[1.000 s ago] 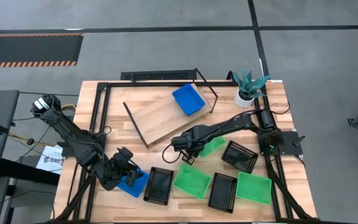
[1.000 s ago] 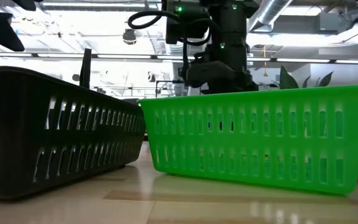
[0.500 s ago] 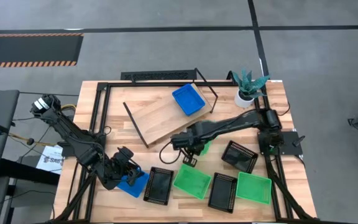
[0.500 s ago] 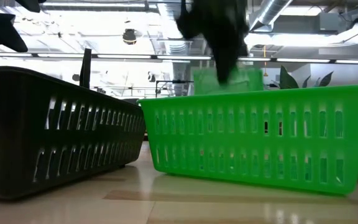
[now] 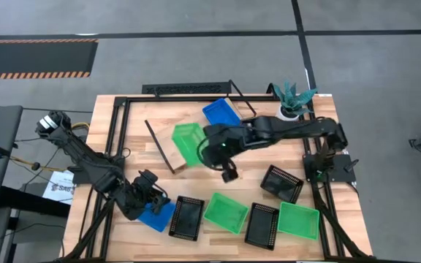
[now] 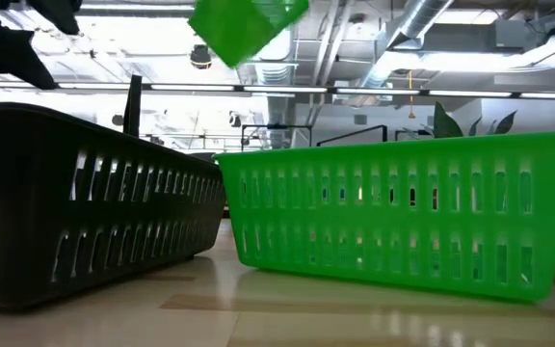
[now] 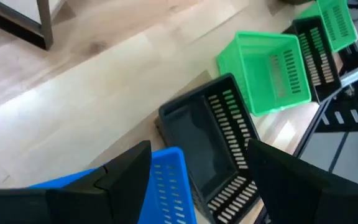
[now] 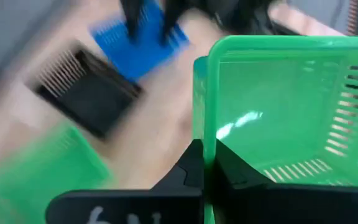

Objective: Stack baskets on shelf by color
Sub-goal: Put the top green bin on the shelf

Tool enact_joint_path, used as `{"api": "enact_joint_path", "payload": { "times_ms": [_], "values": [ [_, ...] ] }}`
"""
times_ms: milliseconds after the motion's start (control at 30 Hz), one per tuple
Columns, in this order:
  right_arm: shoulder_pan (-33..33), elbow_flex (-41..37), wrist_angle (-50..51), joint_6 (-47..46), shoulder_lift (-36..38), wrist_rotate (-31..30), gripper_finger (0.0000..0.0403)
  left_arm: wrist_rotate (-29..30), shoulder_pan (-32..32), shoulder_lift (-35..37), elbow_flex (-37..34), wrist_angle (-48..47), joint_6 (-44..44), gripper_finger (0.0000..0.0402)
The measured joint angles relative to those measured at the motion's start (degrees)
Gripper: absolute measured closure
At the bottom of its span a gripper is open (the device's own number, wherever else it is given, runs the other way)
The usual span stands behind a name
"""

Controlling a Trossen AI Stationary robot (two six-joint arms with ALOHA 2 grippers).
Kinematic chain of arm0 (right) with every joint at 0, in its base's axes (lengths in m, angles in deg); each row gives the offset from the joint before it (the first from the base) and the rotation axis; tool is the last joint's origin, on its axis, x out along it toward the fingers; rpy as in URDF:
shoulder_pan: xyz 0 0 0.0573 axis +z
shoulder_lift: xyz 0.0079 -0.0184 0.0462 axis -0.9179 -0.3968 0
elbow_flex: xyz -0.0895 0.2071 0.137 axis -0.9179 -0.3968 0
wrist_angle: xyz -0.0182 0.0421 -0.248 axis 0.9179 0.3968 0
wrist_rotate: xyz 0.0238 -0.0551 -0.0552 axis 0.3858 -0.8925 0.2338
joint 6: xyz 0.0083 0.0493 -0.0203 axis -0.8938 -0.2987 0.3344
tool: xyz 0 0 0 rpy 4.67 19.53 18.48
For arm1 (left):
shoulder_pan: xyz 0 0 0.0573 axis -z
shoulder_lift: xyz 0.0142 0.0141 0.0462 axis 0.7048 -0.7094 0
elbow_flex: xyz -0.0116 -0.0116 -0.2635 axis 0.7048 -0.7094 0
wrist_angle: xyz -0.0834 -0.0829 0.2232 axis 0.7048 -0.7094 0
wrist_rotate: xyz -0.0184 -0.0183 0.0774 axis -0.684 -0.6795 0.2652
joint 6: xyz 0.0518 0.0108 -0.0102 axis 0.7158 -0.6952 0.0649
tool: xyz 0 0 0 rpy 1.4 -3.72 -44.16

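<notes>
Over the shelf (image 5: 185, 142), we are carrying a green basket (image 5: 188, 142), our right gripper (image 5: 209, 150) clamped on its rim. Ahead of it, a blue basket (image 5: 221, 113) is sitting. Next we likely need to lower it beside the blue. Our left gripper (image 5: 146, 191) is waiting, fingers apart, over another blue basket (image 5: 156, 214).

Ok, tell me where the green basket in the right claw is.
High view: the green perforated plastic basket hangs over the wooden shelf board, left of the blue plastic basket, pinched by the right claw.
</notes>
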State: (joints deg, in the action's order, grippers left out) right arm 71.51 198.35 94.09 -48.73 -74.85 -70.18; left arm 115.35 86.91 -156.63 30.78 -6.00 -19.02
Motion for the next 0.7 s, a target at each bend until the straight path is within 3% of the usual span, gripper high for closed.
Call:
{"api": "enact_joint_path", "payload": {
  "times_ms": [233, 467, 700],
  "values": [
    [-6.03, -0.1, 3.7, 10.36, -8.87, -1.99, 0.0394, -0.64, -2.47, 0.0, 0.0, -0.94, -0.08, 0.0148],
    [-10.76, -0.12, 3.62, 12.55, -15.03, -4.31, 0.0387, -1.63, -3.73, 0.0, 0.02, -2.74, -0.46, 0.0148],
    [-11.37, -0.05, 4.01, 15.37, -18.38, -4.32, 0.0389, -1.79, -3.95, 0.0, 0.02, -2.9, -0.91, 0.0148]
  ]
}}
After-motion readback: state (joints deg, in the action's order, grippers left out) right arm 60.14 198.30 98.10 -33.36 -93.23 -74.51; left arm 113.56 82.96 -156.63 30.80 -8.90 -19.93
